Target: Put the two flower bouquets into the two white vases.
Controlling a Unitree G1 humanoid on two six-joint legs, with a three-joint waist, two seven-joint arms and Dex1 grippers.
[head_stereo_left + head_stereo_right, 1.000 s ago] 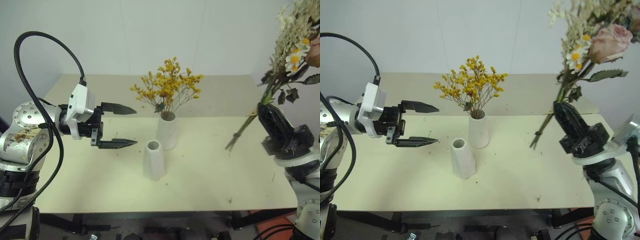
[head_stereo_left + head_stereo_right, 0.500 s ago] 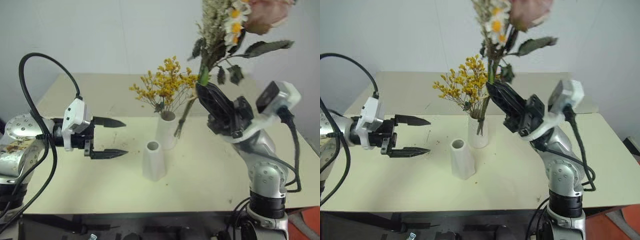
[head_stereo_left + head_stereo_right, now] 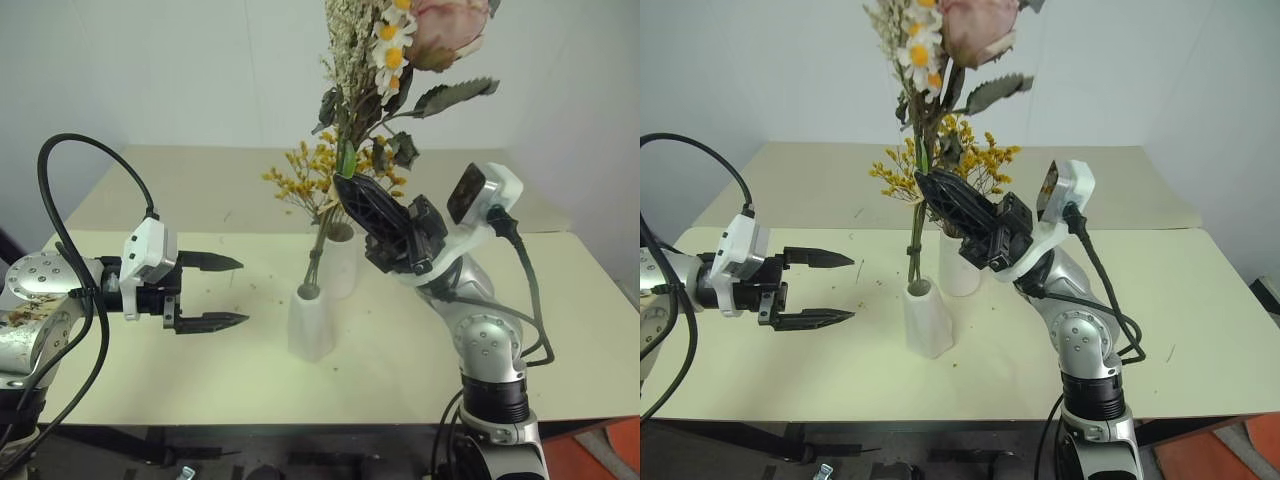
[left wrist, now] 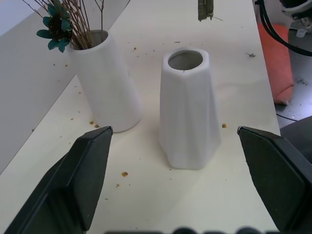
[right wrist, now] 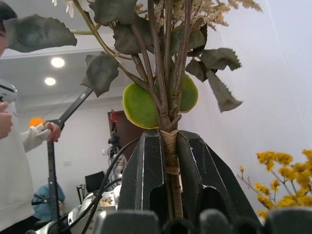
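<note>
The cream tabletop (image 3: 150,190) is filling the lower half of the head views, and the mixed bouquet (image 3: 385,60) is rising from the centre to the top edge. It looks light but top-heavy, with soft blooms that would crush, so the best hold is where it is being held now: low on the stiff, taped stems. The right end effector (image 3: 352,195) is clamping that wrapped stem bundle, its arm reaching up and toward centre frame with the fingers slanting upward. The stem ends are hanging just over the mouth of the nearer white vase (image 3: 310,322) at lower centre; whether they are already entering it is hard to judge. Behind it the farther white vase (image 3: 340,262) is holding the yellow dried flowers (image 3: 320,180), brittle and shedding crumbs. At left, the left end effector (image 3: 215,292) is hovering level with its fingers spread apart and nothing between them, pointing at the vases.
</note>
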